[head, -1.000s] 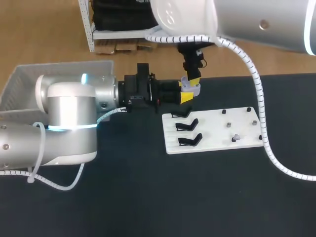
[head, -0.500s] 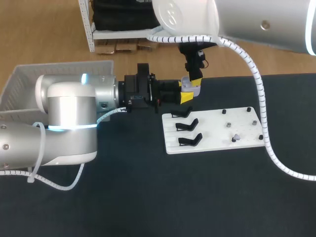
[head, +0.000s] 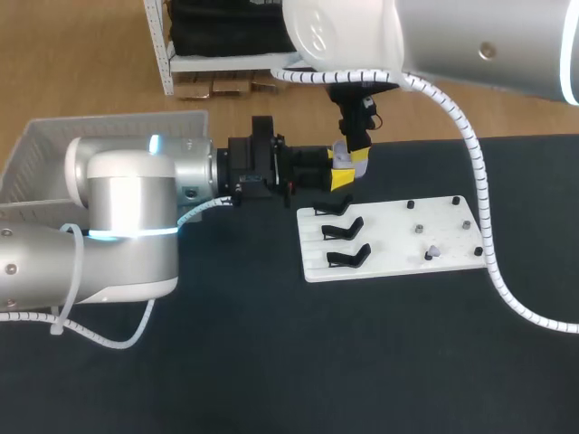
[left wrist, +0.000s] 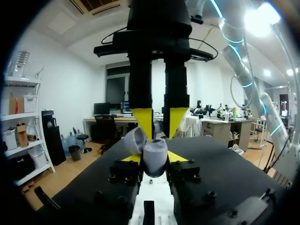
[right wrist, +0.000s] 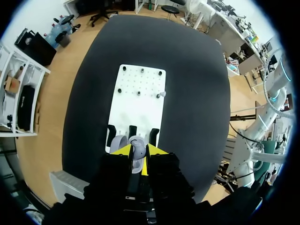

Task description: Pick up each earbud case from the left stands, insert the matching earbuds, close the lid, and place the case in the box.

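Observation:
A lavender earbud case [left wrist: 154, 157] hangs above the table's far edge with its lid [left wrist: 133, 140] swung open. My left gripper [left wrist: 154, 159] is shut on the case from both sides; in the head view it [head: 341, 177] comes in from the left. My right gripper [left wrist: 158, 123] points straight down over the open case, its narrow fingers shut on a small pale earbud [left wrist: 157, 127]. From its own wrist, the right gripper [right wrist: 139, 152] has the case lid [right wrist: 118, 143] right beneath its tips. One more pale earbud [head: 432, 251] sits on a peg.
The white board [head: 389, 237] lies just in front of the grippers, with three empty black stands [head: 344, 231] on its left and small pegs on its right. A white box [head: 54, 145] sits at the far left behind my left arm.
My right gripper has edged slightly right and down over the case, hiding more of the lid in the head view. The left arm has kept still.

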Tool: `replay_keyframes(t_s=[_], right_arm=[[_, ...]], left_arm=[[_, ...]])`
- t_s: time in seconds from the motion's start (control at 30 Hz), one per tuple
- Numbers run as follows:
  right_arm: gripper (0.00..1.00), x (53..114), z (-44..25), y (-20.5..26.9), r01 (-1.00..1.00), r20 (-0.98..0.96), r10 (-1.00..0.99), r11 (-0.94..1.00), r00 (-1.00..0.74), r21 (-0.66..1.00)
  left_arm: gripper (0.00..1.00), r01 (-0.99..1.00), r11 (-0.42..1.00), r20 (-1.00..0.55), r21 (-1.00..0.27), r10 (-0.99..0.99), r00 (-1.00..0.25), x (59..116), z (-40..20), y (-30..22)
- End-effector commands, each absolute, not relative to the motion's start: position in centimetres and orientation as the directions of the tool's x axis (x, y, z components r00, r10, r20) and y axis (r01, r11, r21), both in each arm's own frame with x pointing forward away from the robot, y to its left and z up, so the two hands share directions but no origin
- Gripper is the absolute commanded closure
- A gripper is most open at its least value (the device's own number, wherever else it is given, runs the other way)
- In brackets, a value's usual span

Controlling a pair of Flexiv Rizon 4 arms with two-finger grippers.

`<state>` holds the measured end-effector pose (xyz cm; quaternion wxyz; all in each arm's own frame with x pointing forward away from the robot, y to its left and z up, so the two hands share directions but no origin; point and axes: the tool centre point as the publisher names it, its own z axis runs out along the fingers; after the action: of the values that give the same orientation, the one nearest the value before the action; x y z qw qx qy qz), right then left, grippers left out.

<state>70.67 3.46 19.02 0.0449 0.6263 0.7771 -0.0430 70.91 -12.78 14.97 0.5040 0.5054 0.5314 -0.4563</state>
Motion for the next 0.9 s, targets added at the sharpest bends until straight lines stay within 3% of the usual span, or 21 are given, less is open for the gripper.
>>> replay_keyframes(t_s=[0.03, 0.13, 0.2, 0.23, 0.63, 0.77, 0.9], right_arm=[[1.0, 70.5, 18.7, 3.2, 0.977, -0.119, 0.97, 0.214, -0.214, -0.011], [1.0, 70.5, 18.7, 3.2, 0.976, -0.116, 0.969, 0.216, -0.216, -0.012], [0.78, 70.5, 18.7, 3.3, 0.976, -0.113, 0.969, 0.218, -0.218, -0.009], [0.74, 70.5, 18.7, 3.3, 0.976, -0.113, 0.969, 0.219, -0.219, -0.008], [0.7, 69.2, 20.4, 3.4, 0.968, -0.122, 0.961, 0.251, -0.247, 0.023], [0.62, 67.5, 21.0, 2.8, 0.937, -0.136, 0.936, 0.338, -0.325, 0.088], [0.71, 66.3, 20.9, 1.9, 0.889, -0.11, 0.9, 0.434, -0.421, 0.146]], left_arm=[[1.0, 0.996, 0.081, -0.997, 0.031, 0.069, 0.025, 70.8, 14.9, -12.7], [1.0, 0.996, 0.081, -0.997, 0.031, 0.069, 0.025, 70.8, 14.9, -12.7], [1.0, 0.996, 0.081, -0.997, 0.031, 0.069, 0.025, 70.8, 14.9, -12.7], [1.0, 0.996, 0.081, -0.997, 0.031, 0.069, 0.025, 70.8, 14.9, -12.7], [1.0, 0.996, 0.081, -0.997, 0.031, 0.069, 0.025, 70.8, 14.9, -12.7], [1.0, 0.996, 0.081, -0.997, 0.031, 0.069, 0.025, 70.8, 14.9, -12.7], [1.0, 0.996, 0.081, -0.997, 0.031, 0.069, 0.025, 70.8, 14.9, -12.7]])
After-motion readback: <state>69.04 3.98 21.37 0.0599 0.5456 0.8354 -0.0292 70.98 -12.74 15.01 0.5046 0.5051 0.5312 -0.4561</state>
